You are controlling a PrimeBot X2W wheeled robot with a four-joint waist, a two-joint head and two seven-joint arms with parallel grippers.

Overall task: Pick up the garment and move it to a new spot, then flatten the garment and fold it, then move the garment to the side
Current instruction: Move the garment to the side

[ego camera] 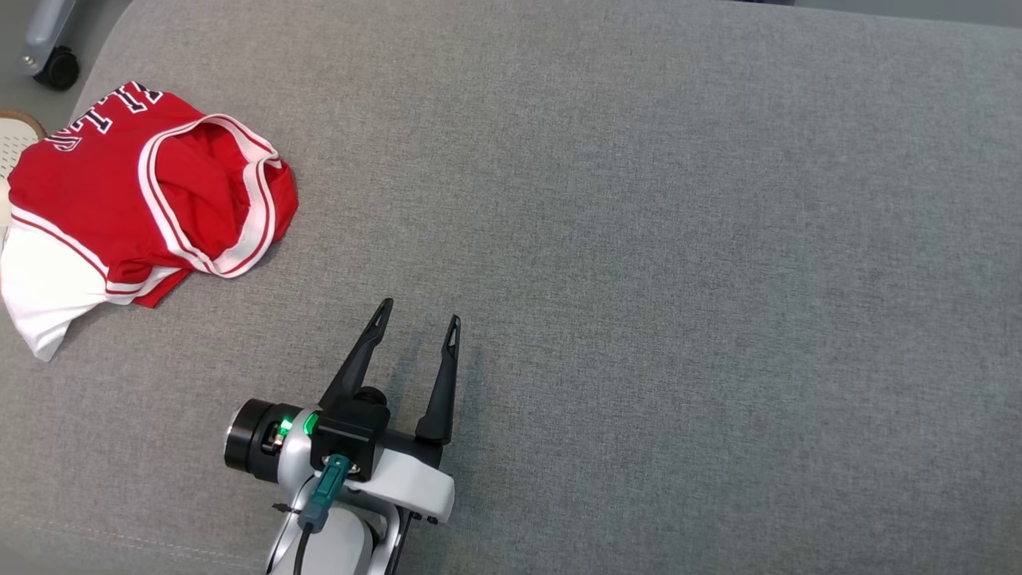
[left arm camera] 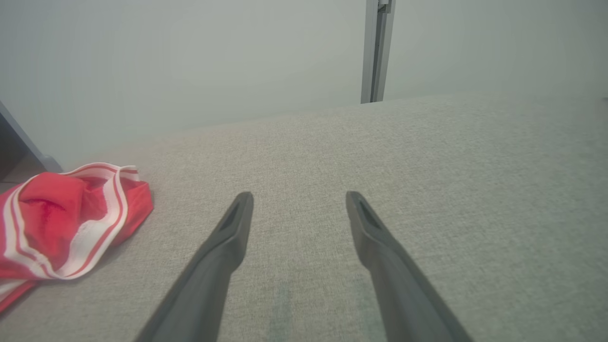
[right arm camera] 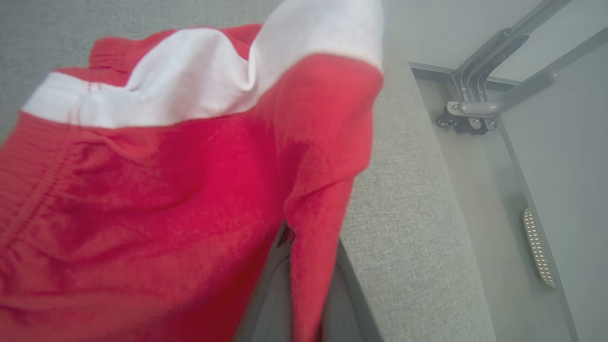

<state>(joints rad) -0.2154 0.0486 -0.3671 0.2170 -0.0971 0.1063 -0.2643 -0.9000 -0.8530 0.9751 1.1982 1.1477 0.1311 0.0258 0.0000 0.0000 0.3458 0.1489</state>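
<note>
The garment is a red jersey with white trim and dark lettering, lying bunched at the far left of the grey cushion. My left gripper hovers open over bare fabric, down and to the right of it and well apart from it. In the left wrist view the gripper has nothing between its fingers, and the garment sits off to the left. In the right wrist view red and white cloth drapes close over my right gripper. Its dark fingers are shut on a red fold that hides the tips.
Off the cushion's far left corner stand a black caster wheel and a beige perforated object. The right wrist view shows the same caster and perforated object beyond the cushion's rounded edge. A grey metal post rises behind the cushion.
</note>
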